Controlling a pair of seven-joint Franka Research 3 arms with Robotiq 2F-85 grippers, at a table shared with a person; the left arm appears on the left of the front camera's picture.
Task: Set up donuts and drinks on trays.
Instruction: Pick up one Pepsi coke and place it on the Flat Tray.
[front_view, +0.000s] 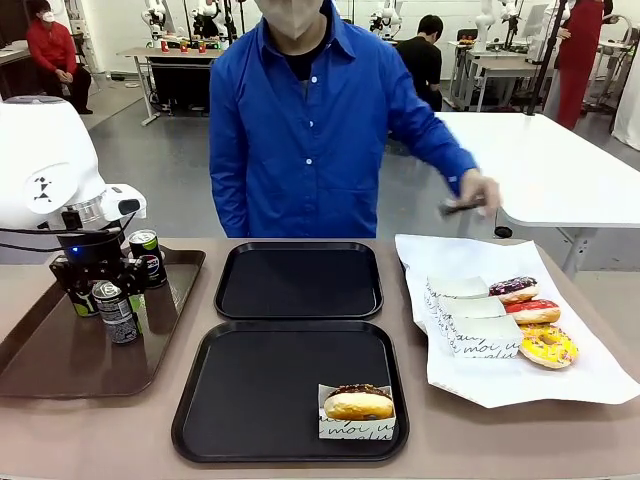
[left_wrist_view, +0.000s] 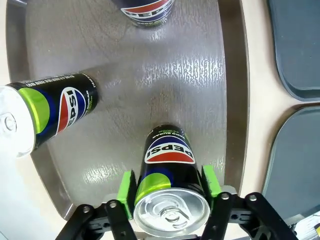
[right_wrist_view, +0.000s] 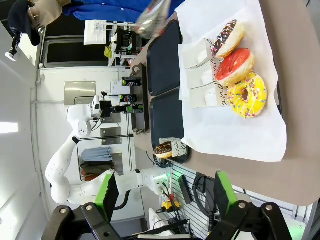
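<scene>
1. Front view: your left jaws hang over the brown tray (front_view: 40, 365), straddling an upright Pepsi can (front_view: 115, 312) that stands on it.
   - A second can (front_view: 147, 250) stands just beyond the jaws, toward the person.
   - The near black tray (front_view: 250, 390) lies to the jaws' right, across the brown tray's raised rim.
   - That tray carries one sleeved chocolate donut (front_view: 358, 402) in the corner farthest from the jaws. The rest of its floor is bare, and so is the far black tray (front_view: 298, 280).
   - This arm is much the nearer to the cans.

2. Left wrist view: the Pepsi can (left_wrist_view: 169, 150) sits dead centre between the jaws. Its long axis runs along the fingers and its silver top faces the camera.
   - The green pads (left_wrist_view: 126, 187) lie right at its sides, but you cannot tell whether they are already clenched on it.
   - Another can (left_wrist_view: 55, 112) is well off to one side and a third can (left_wrist_view: 147, 7) is straight ahead. Neither crowds the fingers.
   - The brown tray's rim (left_wrist_view: 232, 75) runs close on the other side, so you will probably need to lift before travelling sideways.

3. Right wrist view: your right jaws are released, spread wide with nothing between them.
   - Well ahead of them lies the white paper (right_wrist_view: 235, 130) with a sprinkled chocolate donut (right_wrist_view: 229, 37), a red donut (right_wrist_view: 236, 66) and a yellow donut (right_wrist_view: 247, 95) in a row.
   - The black trays lie beyond that.
</scene>
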